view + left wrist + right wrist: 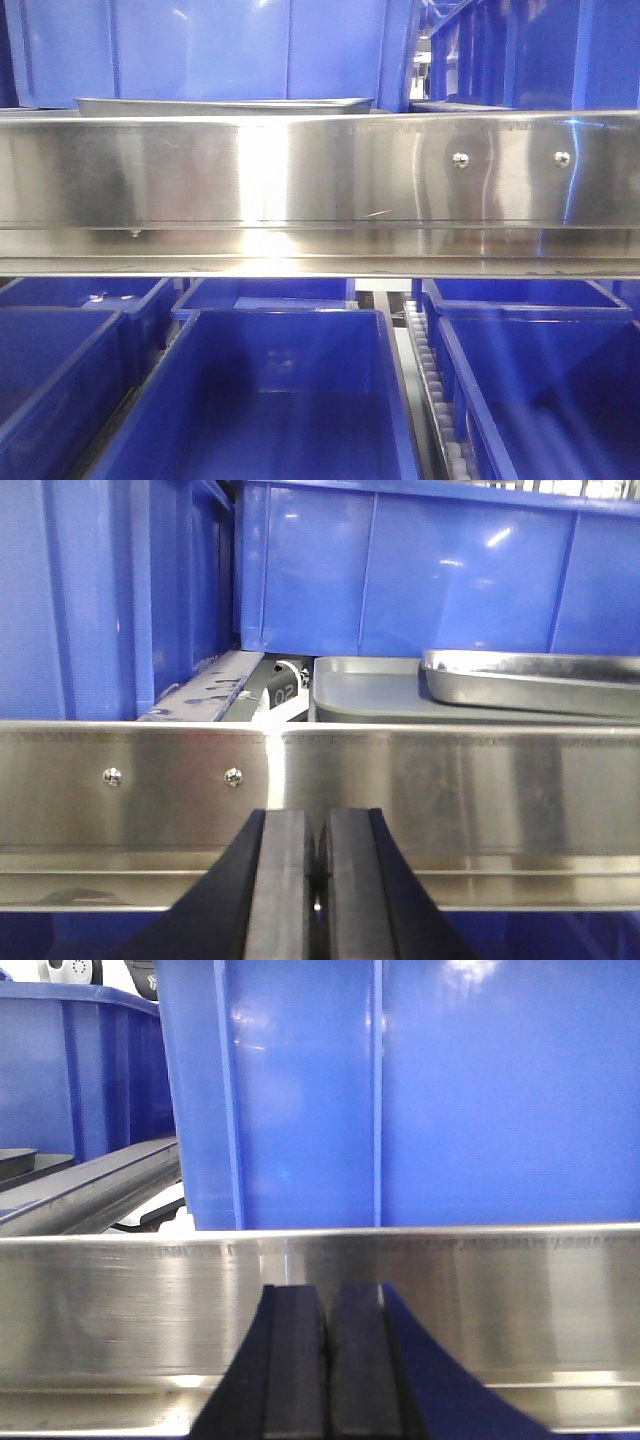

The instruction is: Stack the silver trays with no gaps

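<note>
The shelf rail point(450, 780) blocked most of the view; behind it one of the silver trays point(530, 680) sat skewed on the other point(370, 695). Left gripper point(318, 880) and right gripper point(325, 1360) were both pressed together, empty; I'd clear the rail, then square up the rims.

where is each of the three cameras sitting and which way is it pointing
Exterior front-facing: level with the steel shelf rail, facing it; silver tray edge behind, blue bins below; no robot parts show.
Left wrist: behind the shut left gripper, facing the rail and two trays past it.
Right wrist: behind the shut right gripper, facing the rail and a blue bin.
Shared: all three see the rail; front and left wrist see trays.
</note>
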Robot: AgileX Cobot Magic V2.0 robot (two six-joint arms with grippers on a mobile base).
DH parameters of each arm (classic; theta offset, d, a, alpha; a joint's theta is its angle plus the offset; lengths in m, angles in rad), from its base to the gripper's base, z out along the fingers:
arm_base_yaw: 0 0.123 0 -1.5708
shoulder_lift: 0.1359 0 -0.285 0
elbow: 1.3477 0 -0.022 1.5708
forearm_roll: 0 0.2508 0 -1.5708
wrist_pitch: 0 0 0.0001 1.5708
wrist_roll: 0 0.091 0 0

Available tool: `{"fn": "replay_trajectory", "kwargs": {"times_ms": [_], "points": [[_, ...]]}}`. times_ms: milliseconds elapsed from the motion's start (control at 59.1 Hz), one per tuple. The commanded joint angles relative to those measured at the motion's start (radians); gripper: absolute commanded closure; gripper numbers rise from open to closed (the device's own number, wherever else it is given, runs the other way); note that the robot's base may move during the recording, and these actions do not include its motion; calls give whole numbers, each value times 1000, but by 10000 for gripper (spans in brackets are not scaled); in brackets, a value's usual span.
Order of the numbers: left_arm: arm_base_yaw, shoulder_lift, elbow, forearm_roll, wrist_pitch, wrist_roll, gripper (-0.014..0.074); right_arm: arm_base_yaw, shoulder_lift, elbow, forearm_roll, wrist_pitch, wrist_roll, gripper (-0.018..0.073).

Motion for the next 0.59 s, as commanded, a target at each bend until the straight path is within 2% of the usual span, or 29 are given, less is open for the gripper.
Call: {"fn": "replay_trajectory", "kwargs": {"times_ms": [0,186,575], "points": [[2,-6,-2,-19,5,31,604,-4,-4,0,-8,-30,-7,640],[2,-6,-2,-17,45,31,604,-4,-4,0,-8,-30,-7,640],[2,-6,-2,-19,42,31,604,-4,-4,0,-8,-30,-7,640]]}}
